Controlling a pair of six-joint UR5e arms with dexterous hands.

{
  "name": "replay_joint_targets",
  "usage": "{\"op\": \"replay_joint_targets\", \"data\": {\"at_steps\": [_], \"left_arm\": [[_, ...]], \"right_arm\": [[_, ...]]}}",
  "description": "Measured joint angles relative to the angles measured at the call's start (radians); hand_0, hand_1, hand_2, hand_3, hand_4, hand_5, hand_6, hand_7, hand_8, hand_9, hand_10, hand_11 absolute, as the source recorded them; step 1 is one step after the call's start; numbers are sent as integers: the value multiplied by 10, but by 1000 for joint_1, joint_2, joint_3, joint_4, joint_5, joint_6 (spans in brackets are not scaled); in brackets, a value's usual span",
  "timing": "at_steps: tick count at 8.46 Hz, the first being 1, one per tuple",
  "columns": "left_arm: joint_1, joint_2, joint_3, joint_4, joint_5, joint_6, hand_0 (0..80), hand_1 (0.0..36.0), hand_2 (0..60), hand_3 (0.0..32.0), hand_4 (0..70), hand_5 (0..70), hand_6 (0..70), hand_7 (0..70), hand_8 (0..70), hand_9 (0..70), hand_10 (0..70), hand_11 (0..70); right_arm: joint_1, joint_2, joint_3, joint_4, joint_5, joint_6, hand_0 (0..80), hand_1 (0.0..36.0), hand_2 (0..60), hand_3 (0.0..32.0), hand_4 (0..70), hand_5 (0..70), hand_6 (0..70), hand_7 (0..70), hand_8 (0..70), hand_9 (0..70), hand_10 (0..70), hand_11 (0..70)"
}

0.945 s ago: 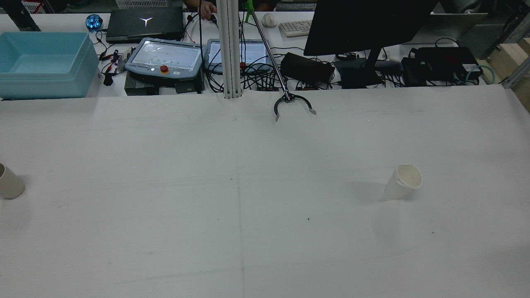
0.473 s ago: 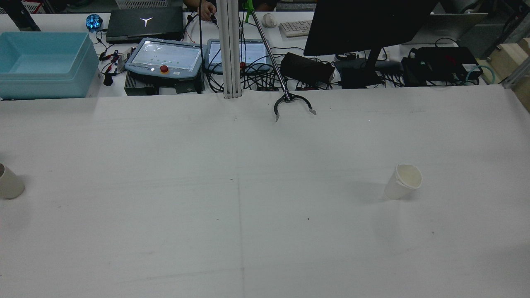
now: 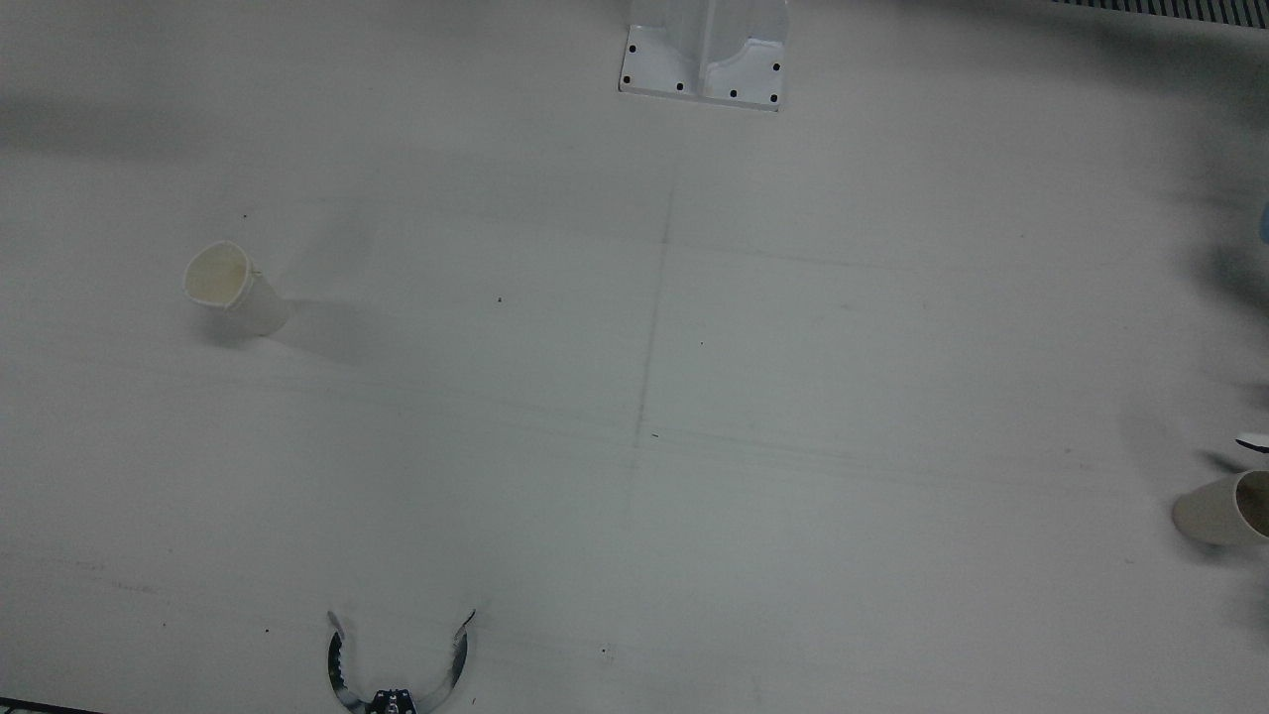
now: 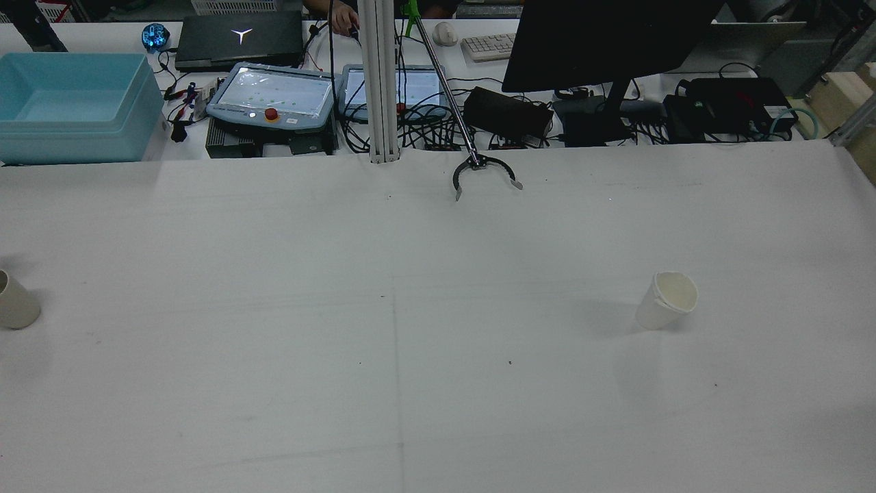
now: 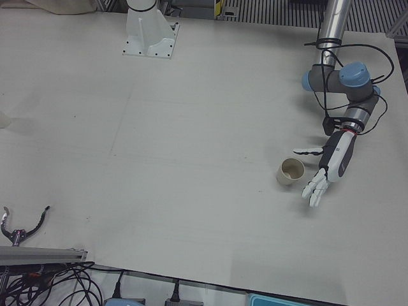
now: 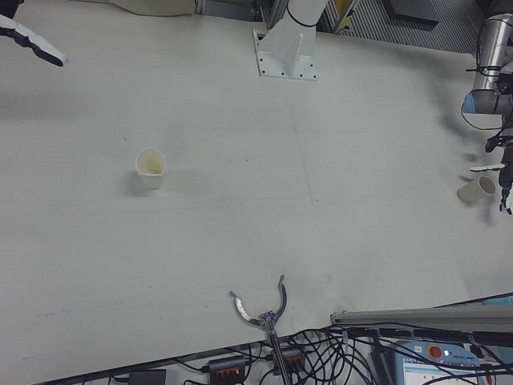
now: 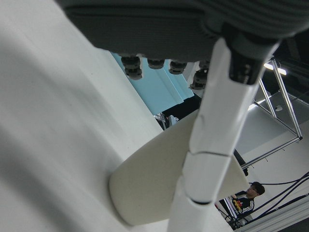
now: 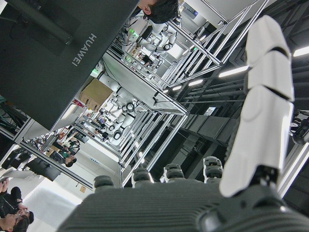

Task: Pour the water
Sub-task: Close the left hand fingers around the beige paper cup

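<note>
A white paper cup [image 5: 291, 171] stands on the table on my left side; it also shows in the front view [image 3: 1224, 508] and at the rear view's left edge [image 4: 15, 301]. My left hand [image 5: 328, 169] is open right beside it, fingers spread and nearly level, thumb [image 5: 309, 152] reaching over the cup's far side. In the left hand view the cup [image 7: 159, 183] lies close behind one finger [image 7: 212, 140]. A second paper cup [image 4: 667, 301] stands alone on my right side [image 3: 230, 288]. My right hand [image 6: 32, 44] is open, high and far from it.
A black grabber claw [image 4: 482, 171] on a rod rests at the operators' edge of the table [image 3: 397, 664]. An arm pedestal [image 3: 704, 59] is bolted at mid-table. A blue bin [image 4: 68, 103], tablets and a monitor stand beyond the table.
</note>
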Motion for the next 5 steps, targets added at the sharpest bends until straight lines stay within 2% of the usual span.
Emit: {"op": "replay_joint_targets", "data": {"at_steps": [4,5], "left_arm": [[35,-43,30,3,0,-7,800,319,0,0,197,0,31,44,17,4,44,114],[38,-62,44,5,0,-10,800,305,0,0,197,0,30,42,16,2,42,109]], "right_arm": [[-4,4,0,0,0,0,514,208,137,154,0,68,41,44,39,22,0,0],[-4,4,0,0,0,0,514,206,140,152,0,68,41,46,39,23,0,0]]}}
